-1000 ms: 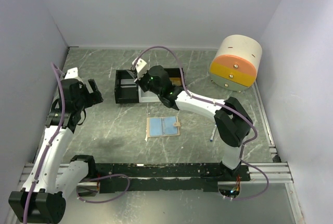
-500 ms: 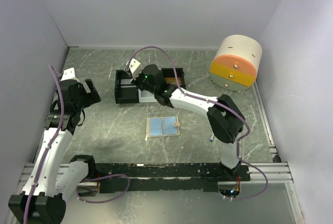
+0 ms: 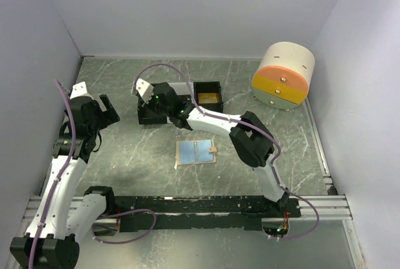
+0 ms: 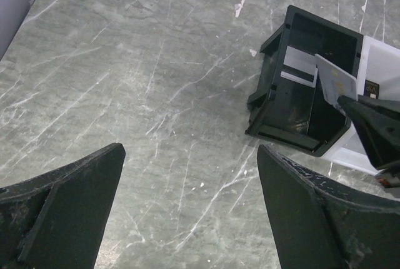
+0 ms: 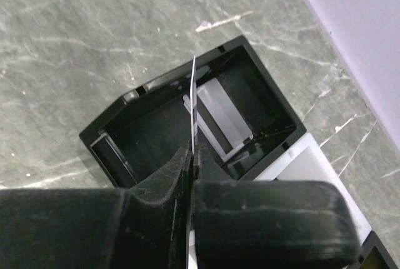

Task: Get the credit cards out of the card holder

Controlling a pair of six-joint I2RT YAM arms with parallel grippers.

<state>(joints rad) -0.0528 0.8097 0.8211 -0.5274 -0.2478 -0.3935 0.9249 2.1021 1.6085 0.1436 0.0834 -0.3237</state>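
Note:
The card holder (image 3: 195,152) lies open on the table, pale blue inside with a tan tab on its right edge. My right gripper (image 3: 148,94) is shut on a white credit card (image 3: 143,87) and holds it above the left black compartment of the tray (image 3: 147,117). In the right wrist view the card (image 5: 194,91) stands edge-on between my shut fingers (image 5: 165,178), over that compartment (image 5: 115,134), where another pale card (image 5: 220,116) lies. The held card also shows in the left wrist view (image 4: 337,81). My left gripper (image 4: 187,169) is open and empty, left of the tray (image 4: 275,103).
The tray has a white middle part (image 3: 177,116) and a right black compartment (image 3: 208,86) with something yellowish in it. A round cream, orange and yellow drawer unit (image 3: 283,76) stands at the back right. A thin stick (image 3: 255,159) lies right of the card holder.
My right gripper has moved left along the tray with the card, from over the middle part to over the left black compartment. The left arm has shifted slightly left.

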